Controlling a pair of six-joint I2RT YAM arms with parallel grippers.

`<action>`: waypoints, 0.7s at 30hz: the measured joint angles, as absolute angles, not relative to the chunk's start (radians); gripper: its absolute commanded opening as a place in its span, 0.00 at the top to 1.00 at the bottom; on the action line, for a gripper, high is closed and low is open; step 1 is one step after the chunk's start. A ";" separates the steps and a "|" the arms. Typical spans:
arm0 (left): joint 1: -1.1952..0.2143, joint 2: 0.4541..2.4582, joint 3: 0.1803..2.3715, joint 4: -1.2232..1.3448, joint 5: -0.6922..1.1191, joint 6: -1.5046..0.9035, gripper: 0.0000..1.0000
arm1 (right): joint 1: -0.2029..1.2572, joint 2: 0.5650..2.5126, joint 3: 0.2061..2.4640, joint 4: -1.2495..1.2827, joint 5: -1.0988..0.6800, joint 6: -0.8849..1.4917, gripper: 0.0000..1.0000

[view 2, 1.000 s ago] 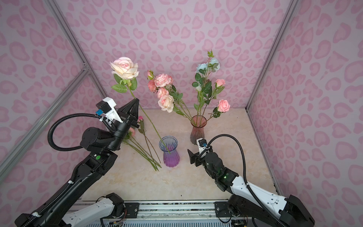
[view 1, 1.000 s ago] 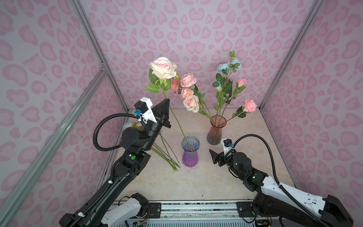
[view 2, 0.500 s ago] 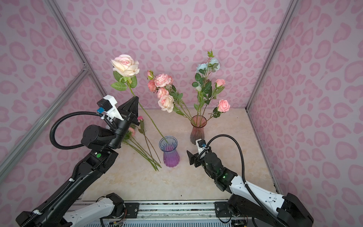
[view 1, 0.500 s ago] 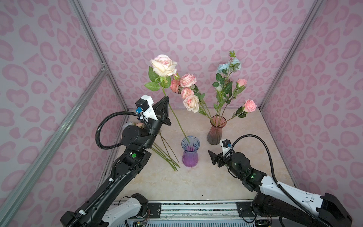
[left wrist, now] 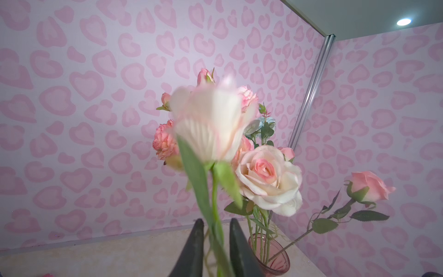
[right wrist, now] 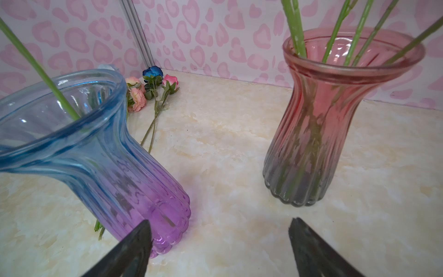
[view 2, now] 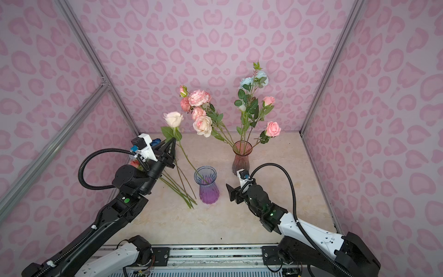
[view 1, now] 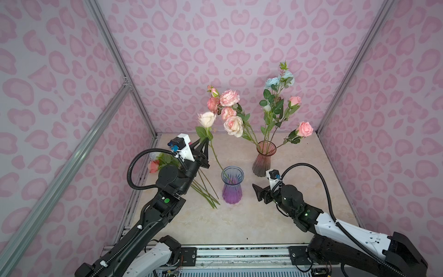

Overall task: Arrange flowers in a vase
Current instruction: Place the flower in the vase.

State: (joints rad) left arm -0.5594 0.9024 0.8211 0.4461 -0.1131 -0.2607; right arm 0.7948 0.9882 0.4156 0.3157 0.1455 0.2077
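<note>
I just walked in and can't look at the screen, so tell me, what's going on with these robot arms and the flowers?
The left end effector has its jaws parted around the stem of a cream rose, whose lower end sits in the blue-purple vase. The right end effector hangs open and empty beside that vase. The pink vase behind it already holds several flowers, and more loose flowers lie on the table by the left arm.

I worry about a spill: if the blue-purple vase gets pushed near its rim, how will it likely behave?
The blue-purple vase looks like ribbed glass: probably rigid, slick and breakable. Tall, narrow-necked, holding only the leaning cream rose, it may tip if pushed high. Pushed low on its wider belly, it would likelier slide on the smooth tabletop.
</note>
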 measured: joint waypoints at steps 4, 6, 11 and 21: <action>-0.559 0.885 0.822 0.410 -0.121 -0.271 0.44 | 0.795 0.991 0.422 0.317 0.137 0.208 0.10; -0.559 0.867 0.832 0.380 -0.129 -0.271 0.39 | 0.795 0.991 0.422 0.316 0.134 0.208 0.09; -0.559 0.783 0.855 0.288 -0.162 -0.258 0.36 | 0.795 0.991 0.422 0.317 0.120 0.208 0.10; -0.391 0.647 0.656 -0.006 -0.407 -0.373 0.31 | 0.796 0.969 0.437 0.321 0.076 0.206 0.10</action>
State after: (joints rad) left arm -0.3908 0.6468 0.6559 -0.0063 -0.4068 -0.3733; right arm 0.7963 0.9688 0.4370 0.3214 0.0761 0.2062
